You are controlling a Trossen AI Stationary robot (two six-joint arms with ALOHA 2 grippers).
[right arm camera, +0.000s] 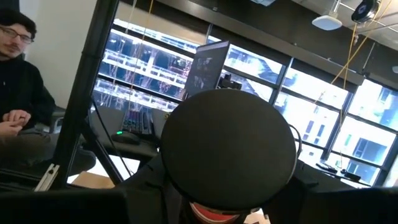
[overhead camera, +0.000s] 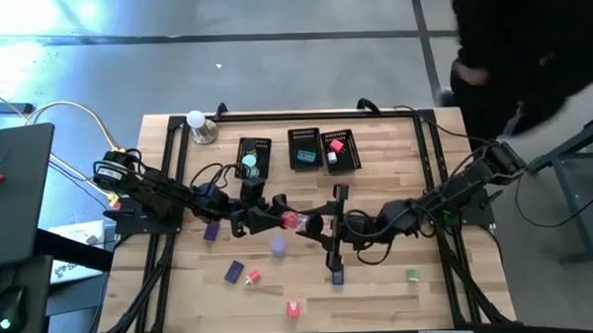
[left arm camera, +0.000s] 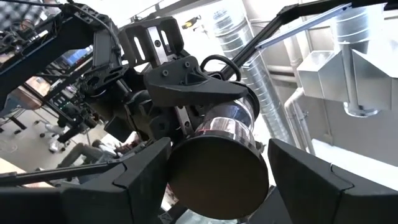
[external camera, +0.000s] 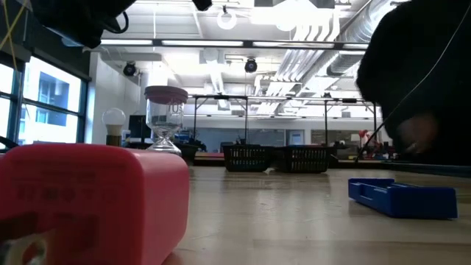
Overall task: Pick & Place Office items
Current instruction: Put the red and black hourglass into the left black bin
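Above the middle of the surface, the left end effector (overhead camera: 278, 216) and the right end effector (overhead camera: 311, 223) meet, both clamped on one pink-banded cylinder (overhead camera: 291, 220), while other office items lie near the front edge, including a red block (overhead camera: 293, 308).

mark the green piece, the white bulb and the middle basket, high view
green piece (overhead camera: 413, 275): high view, centre of its top.
white bulb (overhead camera: 195, 120): high view, top of the globe.
middle basket (overhead camera: 292, 151): high view, its left wall.

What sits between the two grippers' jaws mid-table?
High view: a pink-ended cylinder spans the gap between left gripper and right gripper; both wrist views show its dark round ends.
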